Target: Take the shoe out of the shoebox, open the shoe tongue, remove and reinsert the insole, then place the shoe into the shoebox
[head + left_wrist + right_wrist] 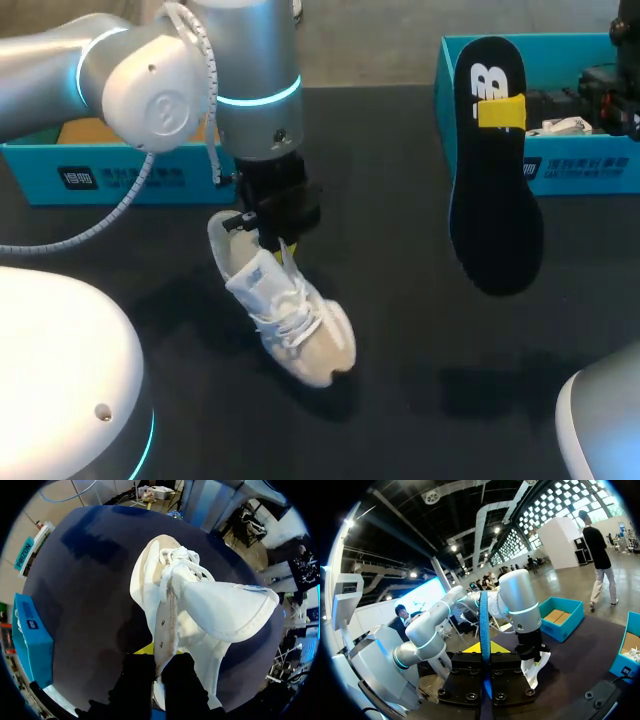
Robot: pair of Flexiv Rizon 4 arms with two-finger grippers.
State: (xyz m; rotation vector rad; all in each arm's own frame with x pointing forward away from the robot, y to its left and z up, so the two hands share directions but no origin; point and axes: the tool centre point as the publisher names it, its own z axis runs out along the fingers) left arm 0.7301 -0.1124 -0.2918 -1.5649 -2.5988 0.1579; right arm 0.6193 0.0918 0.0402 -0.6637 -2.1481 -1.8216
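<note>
A white shoe (290, 315) hangs tilted over the black table, toe toward the front. My left gripper (268, 240) is shut on the shoe's eyelet strip. In the left wrist view the shoe (200, 605) lies ahead of that gripper (159, 660), its tongue folded forward and the eyelet strip pinched between the fingers. The black insole (490, 190) hangs upright in the air at the right, with my right gripper (500, 112) shut on its upper part. In the right wrist view the insole (484, 625) shows edge-on between the fingers of this gripper (485, 652).
An open blue shoebox (560, 170) with paper inside stands at the back right, behind the insole. A second blue box (100, 170) sits at the back left, under my left arm. Bare black table lies between shoe and insole.
</note>
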